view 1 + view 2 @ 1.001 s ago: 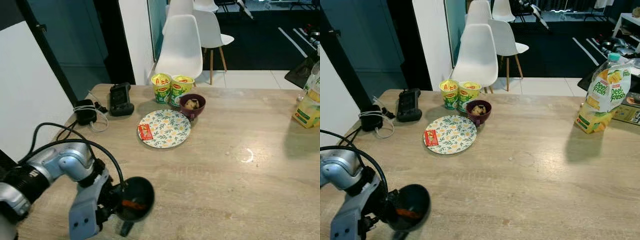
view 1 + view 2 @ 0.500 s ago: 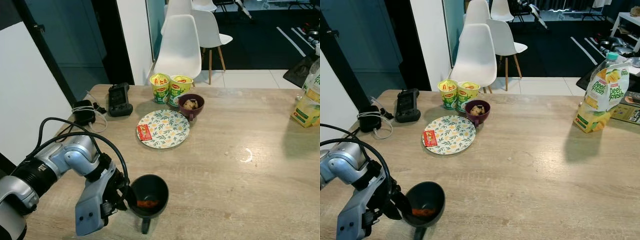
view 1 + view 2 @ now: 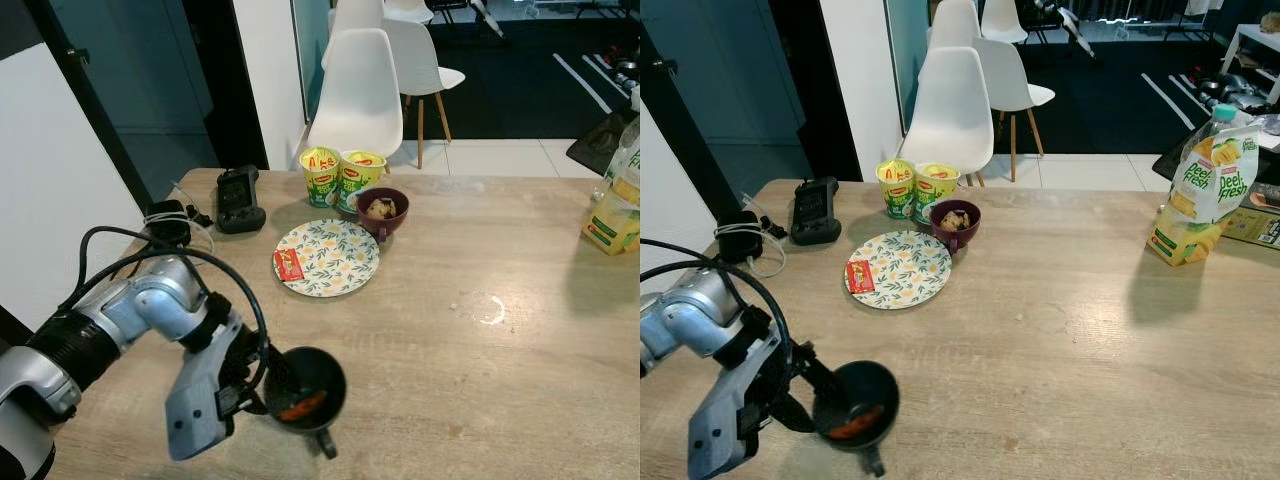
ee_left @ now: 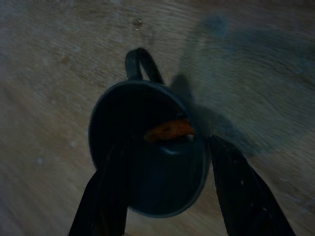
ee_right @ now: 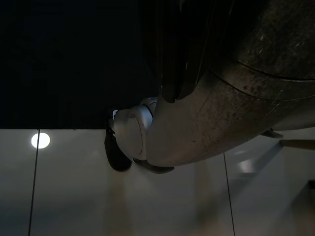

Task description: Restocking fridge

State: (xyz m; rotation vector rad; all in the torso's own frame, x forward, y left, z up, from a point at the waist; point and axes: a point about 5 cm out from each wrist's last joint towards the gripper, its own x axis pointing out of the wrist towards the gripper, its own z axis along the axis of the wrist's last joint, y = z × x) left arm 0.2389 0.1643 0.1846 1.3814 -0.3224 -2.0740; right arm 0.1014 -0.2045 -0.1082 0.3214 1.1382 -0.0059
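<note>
At the near left corner of the table [image 3: 500, 370], my left pincer [image 3: 268, 385] is clenched on the rim of a dark mug [image 3: 306, 388] with something orange inside, held just above the wood. I judge this is the carrying step; next I must keep the mug level and turn toward the fridge.

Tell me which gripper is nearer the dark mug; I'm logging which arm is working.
Left. The left gripper grips the dark mug by its rim above the wooden table. The right arm hangs idle below the table, far from it.
</note>
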